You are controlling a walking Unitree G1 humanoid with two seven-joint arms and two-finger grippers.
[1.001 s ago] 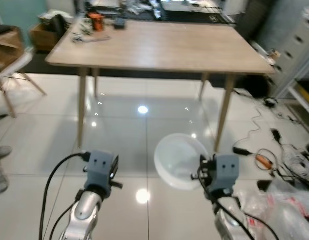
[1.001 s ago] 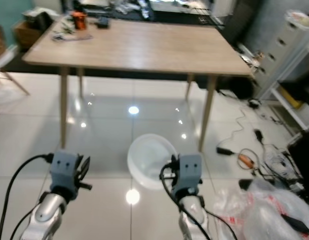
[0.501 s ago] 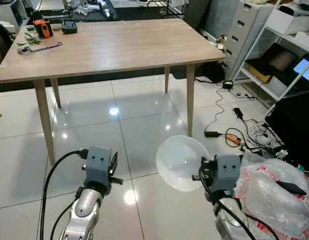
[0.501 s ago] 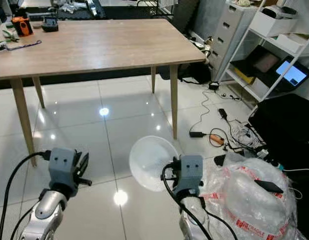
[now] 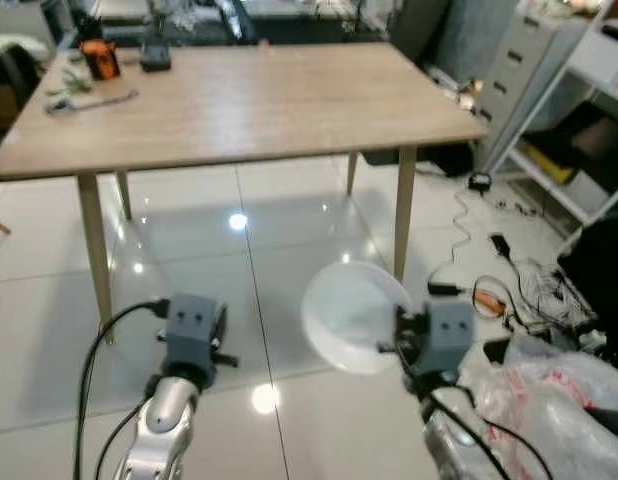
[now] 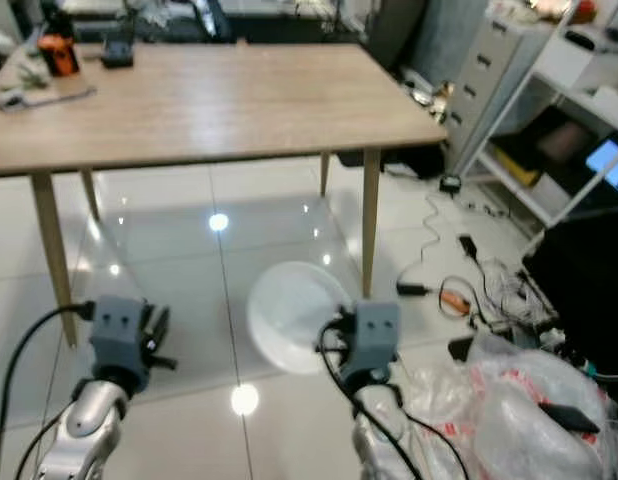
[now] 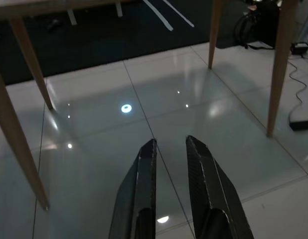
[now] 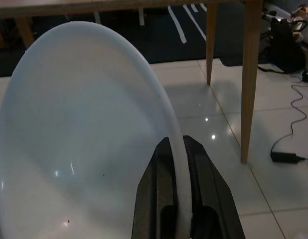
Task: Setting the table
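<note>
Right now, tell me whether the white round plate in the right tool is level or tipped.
Tipped. The white round plate stands nearly on edge, its rim pinched between the right tool's black fingers, with its face turned sideways above the white tiled floor.

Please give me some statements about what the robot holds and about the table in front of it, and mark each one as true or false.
1. The right end effector is clamped on the rim of a white plate. True.
2. The plate already lies on the wooden table. False: it is carried in the air, tilted, above the floor and short of the table.
3. The left end effector holds a fork. False: it holds nothing, and there is a small gap between its fingers.
4. An orange object stands near the far left corner of the table. True.
5. A tablecloth covers the table. False: the bare wood shows.
</note>
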